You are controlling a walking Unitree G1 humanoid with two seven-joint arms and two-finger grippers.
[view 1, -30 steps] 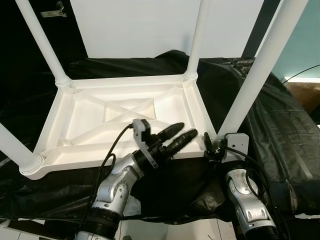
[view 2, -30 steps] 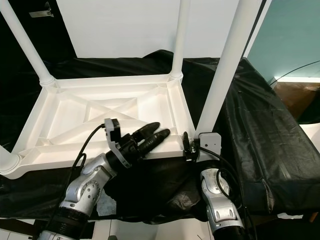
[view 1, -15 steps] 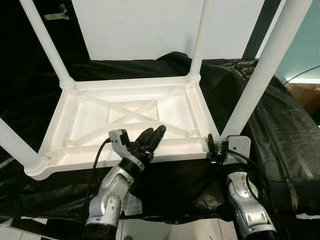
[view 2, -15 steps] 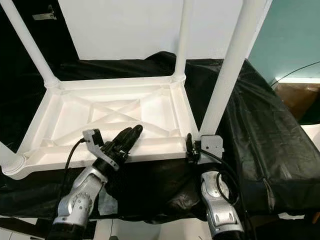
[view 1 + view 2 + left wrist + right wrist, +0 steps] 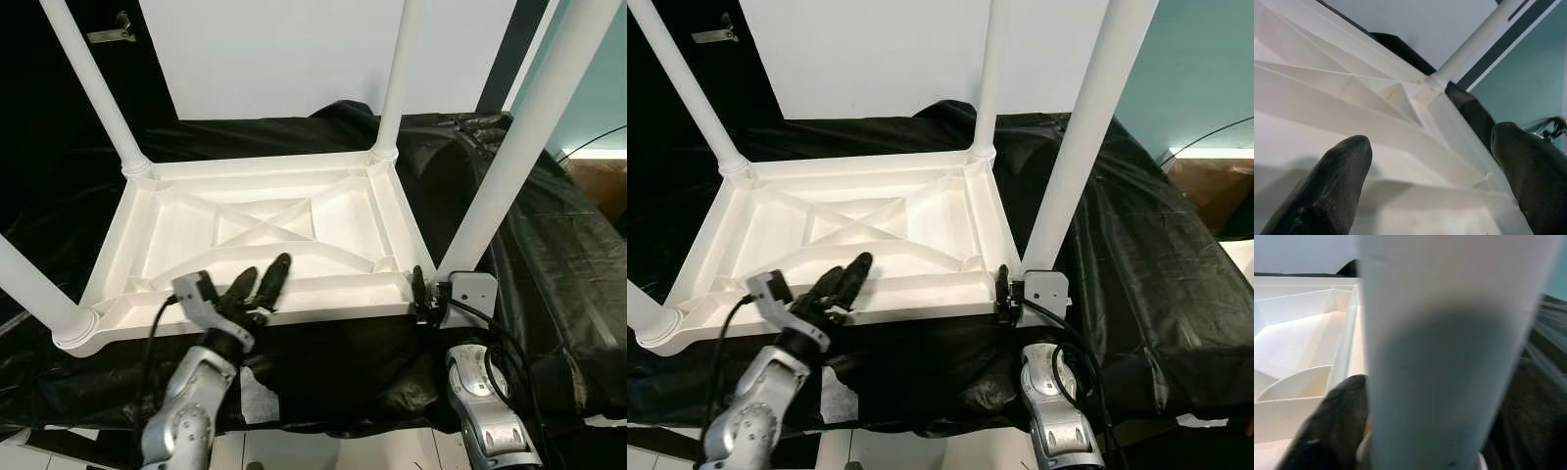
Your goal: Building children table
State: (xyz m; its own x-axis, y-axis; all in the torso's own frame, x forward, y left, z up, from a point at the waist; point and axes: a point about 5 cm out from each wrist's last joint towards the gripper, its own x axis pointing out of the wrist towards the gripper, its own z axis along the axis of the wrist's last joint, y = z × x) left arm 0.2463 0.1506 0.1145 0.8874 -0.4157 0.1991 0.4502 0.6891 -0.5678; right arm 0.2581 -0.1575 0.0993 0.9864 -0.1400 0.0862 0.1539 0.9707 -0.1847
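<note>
Since the earlier frame, the left gripper [image 5: 260, 282] has swung leftward along the near rim of the upturned white table [image 5: 176, 230], fingers spread and empty. The right gripper [image 5: 423, 294] clasps the near-right leg [image 5: 509, 147] at its base. Should that leg sit loosely in its socket, a nudge could tilt it.

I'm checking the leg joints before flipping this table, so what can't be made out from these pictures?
- Near right leg: its socket sits behind the right claw in the left eye view. The right wrist view is a blur of leg.
- Far legs and near right leg: upper ends cut off by the top edge.
- Right claw: the leg hides whether it is gripping.
- Near left leg: cut by the left edge.
</note>
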